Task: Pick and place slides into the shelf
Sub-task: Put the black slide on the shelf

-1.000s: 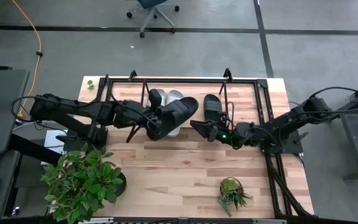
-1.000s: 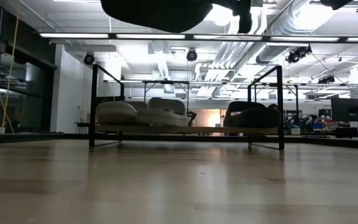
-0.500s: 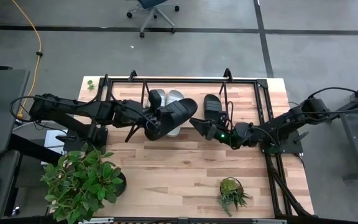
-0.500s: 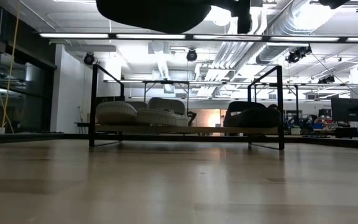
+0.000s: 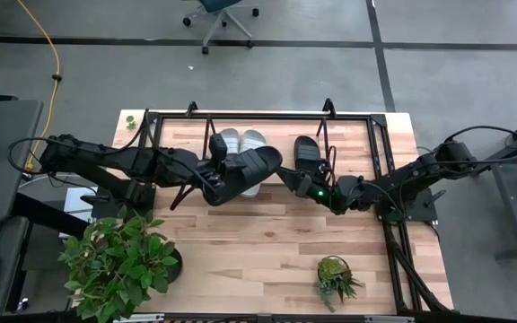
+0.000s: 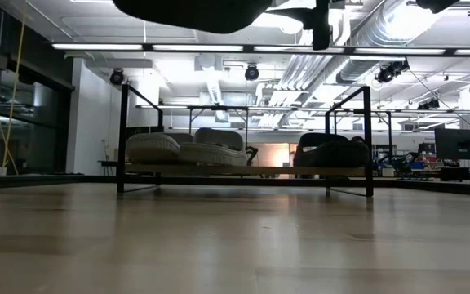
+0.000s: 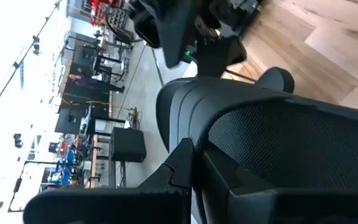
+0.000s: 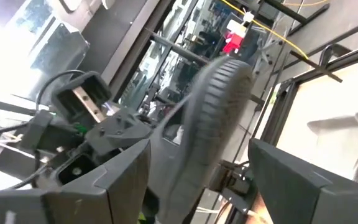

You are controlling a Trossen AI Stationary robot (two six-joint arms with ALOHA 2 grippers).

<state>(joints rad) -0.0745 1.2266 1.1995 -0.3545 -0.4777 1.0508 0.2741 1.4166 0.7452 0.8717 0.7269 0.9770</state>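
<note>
Left end effector [image 5: 212, 176] clamped on the fourth slide — a black slide [image 5: 245, 169] — now drawn slightly further left, still raised above the surface [image 5: 258, 242]. Right end effector [image 5: 293, 179], fingers wide, has closed in on its toe. Three slides already sit in the shelf [image 5: 267, 115]; a handover looks likely.

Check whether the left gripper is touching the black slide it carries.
Touching. In the left wrist view the left gripper's fingers clamp the black slide; the high view shows it at that gripper.
</note>
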